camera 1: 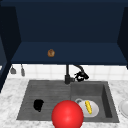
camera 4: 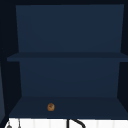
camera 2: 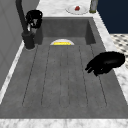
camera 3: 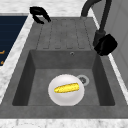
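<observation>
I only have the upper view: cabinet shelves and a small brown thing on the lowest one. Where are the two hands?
Observer: The right hand is close beside the faucet, at the back of the basin.
Operator: And the left?
Observer: The left hand hovers over the drainboard, fingers relaxed, holding nothing.
Operator: Anything in the basin?
Observer: A white plate with a corn cob on it.

red ball (camera 1: 67, 115) hiding plate (camera 1: 93, 110) edge, side plate (camera 1: 124, 108) cut off right
</observation>
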### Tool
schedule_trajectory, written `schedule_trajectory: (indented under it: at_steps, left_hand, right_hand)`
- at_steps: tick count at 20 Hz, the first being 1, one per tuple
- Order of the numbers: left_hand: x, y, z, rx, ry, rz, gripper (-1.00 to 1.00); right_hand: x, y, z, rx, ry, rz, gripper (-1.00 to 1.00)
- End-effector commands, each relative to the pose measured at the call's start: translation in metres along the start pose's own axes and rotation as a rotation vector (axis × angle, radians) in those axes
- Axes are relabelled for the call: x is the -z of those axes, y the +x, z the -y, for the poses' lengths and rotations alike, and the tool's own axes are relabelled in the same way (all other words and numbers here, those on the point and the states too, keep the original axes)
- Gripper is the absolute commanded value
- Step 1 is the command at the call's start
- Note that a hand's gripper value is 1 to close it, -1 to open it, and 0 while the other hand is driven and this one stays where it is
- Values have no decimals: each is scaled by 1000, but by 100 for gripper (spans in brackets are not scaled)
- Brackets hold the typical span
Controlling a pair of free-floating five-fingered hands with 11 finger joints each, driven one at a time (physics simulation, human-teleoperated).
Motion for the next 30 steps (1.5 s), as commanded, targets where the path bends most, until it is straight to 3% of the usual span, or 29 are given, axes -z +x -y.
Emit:
schedule_trajectory:
  at_steps: [1, 2, 4, 8, 16, 30]
  left_hand:
    - [0, 0, 0, 0, 0, 0, 0]
    - [0, 0, 0, 0, 0, 0, 0]
    - [0, 0, 0, 0, 0, 0, 0]
    - [0, 0, 0, 0, 0, 0, 0]
    - [0, 0, 0, 0, 0, 0, 0]
    - [0, 0, 0, 0, 0, 0, 0]
  right_hand:
    - [3, -4, 0, 5, 24, -6, -100]
    - [2, -6, 8, 32, 57, 4, -100]
    - [-6, 2, 31, -6, 79, 13, -100]
    - [-31, 11, 50, -49, 200, 37, -100]
    - [-69, 24, 88, -146, 273, 14, -100]
    - [-121, 63, 82, -247, 351, -134, -100]
